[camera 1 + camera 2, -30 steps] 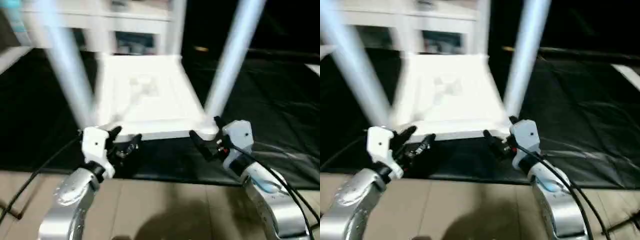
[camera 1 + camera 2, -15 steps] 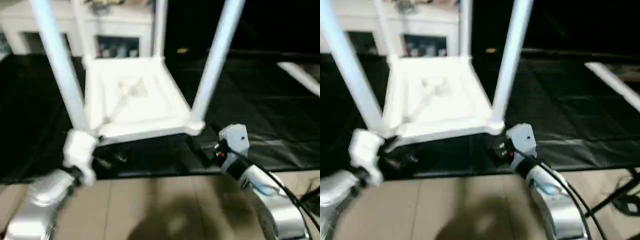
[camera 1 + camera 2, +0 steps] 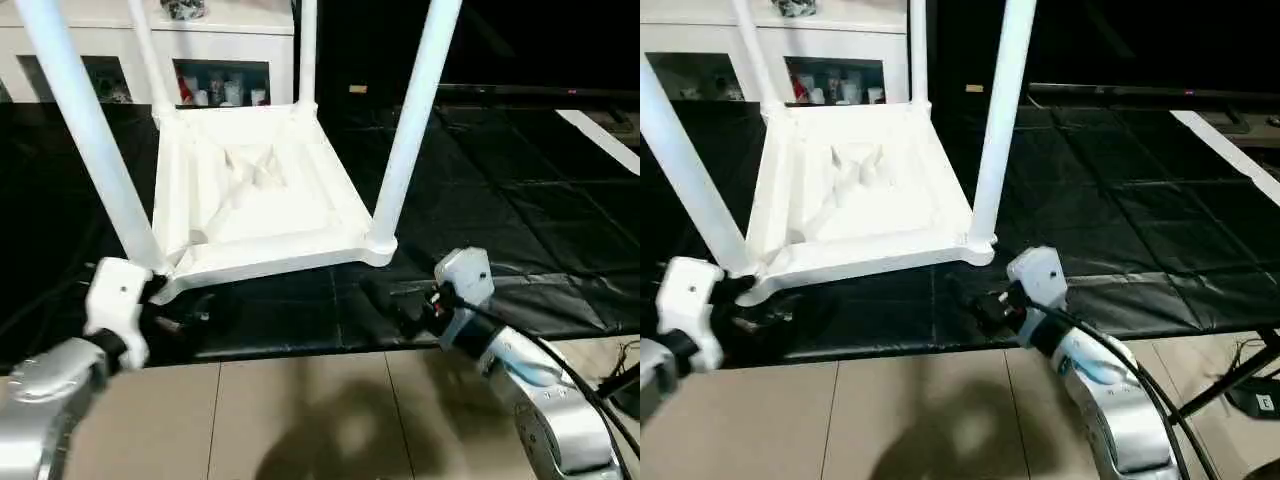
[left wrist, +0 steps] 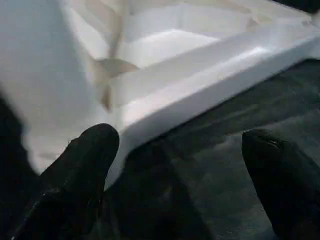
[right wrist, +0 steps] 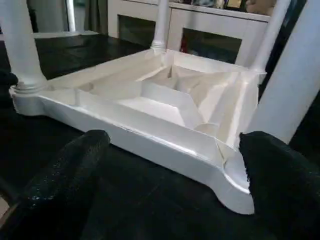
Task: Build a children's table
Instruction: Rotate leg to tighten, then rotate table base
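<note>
Across a raised table top, from nine o'clock to three o'clock, spreads one black mat, wrinkled and marked in squares; its near edge lies above pale floor tiles at six o'clock. At eleven to twelve o'clock, against the far side of the room, stands one white cabinet with glass doors and small items behind them. At two o'clock a single white strip lies at the mat's far edge.

On the mat, at the centre toward eleven o'clock, rests the children's table, upside down, its ribbed underside facing up. Four legs rise from its corner sockets: the near-left leg, the near-right leg, and two thinner-looking far legs at twelve o'clock.

Two silver arms reach in from the bottom. At eight o'clock the left gripper sits just beside the table's near-left corner, its fingers spread wide and released, holding nothing; the table rim lies between and beyond them. At four o'clock the right gripper is near the near-right corner but apart from it, its fingers likewise spread and released, pointing toward the table's edge. One black cable runs along the right forearm.
</note>
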